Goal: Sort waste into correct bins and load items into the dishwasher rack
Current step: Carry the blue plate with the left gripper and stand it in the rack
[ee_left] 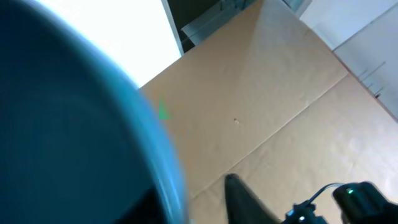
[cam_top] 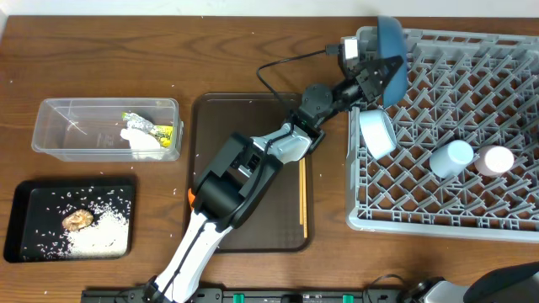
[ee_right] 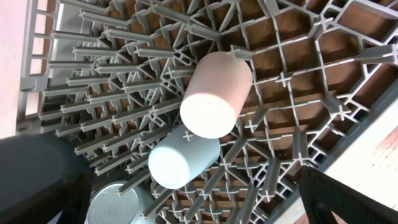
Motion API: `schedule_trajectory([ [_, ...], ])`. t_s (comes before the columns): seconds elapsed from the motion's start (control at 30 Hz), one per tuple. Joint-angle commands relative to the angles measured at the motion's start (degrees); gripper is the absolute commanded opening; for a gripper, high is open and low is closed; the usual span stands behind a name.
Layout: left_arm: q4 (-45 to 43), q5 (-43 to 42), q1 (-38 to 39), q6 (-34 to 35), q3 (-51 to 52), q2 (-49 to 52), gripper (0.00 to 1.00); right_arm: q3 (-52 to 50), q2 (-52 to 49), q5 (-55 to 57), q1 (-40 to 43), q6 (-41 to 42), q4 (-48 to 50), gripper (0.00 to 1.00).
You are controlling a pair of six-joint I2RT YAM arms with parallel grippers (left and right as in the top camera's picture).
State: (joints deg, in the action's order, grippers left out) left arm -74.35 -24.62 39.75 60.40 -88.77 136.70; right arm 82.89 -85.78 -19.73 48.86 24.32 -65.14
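My left gripper (cam_top: 370, 71) is opening around the rim of the large blue plate (cam_top: 389, 46), which is on edge over the far left corner of the grey rack (cam_top: 505, 220). In the left wrist view the plate (ee_left: 68, 137) fills the left side, beside one dark finger. In the rack stand the white bowl (cam_top: 376, 133), the light blue cup (cam_top: 450, 157) and the pink cup (cam_top: 494, 160). My right gripper (ee_right: 199, 208) is open and empty above the rack (ee_right: 298, 81), over the pink cup (ee_right: 214, 93), the light blue cup (ee_right: 183, 163) and the bowl (ee_right: 115, 202). The chopsticks (cam_top: 302, 198) lie on the brown tray (cam_top: 210, 114).
The clear tub (cam_top: 59, 126) at the left holds the white tissue (cam_top: 136, 139) and the yellow-green wrapper (cam_top: 156, 128). The black tray (cam_top: 25, 220) holds rice (cam_top: 97, 236) and the brown food piece (cam_top: 77, 220). My left arm stretches across the brown tray.
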Motion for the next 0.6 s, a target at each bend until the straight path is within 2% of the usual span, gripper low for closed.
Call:
schedule_trajectory([
  [0.0,1.44,-0.66,-0.31,0.11,-1.57,-0.90,0.48,0.17,0.20,0.26,0.24,-1.01,0.00,0.99],
  [0.03,2.16,-0.70,-0.37,0.11,-1.57,-0.90,0.53,0.17,0.20,0.24,0.24,-1.01,-0.02,0.99],
  [0.17,5.11,-2.01,-1.01,-0.83,-1.57,-0.90,0.61,0.17,0.20,0.24,0.24,-1.01,-0.02,0.99],
  [0.37,7.21,-7.02,-3.17,-4.46,-1.60,-0.94,0.65,0.17,0.20,0.24,0.24,-1.01,0.00,0.99],
  [0.57,13.00,-12.70,-6.14,-6.82,-1.60,-0.94,0.66,0.17,0.20,0.24,0.24,-1.01,-0.09,0.99],
])
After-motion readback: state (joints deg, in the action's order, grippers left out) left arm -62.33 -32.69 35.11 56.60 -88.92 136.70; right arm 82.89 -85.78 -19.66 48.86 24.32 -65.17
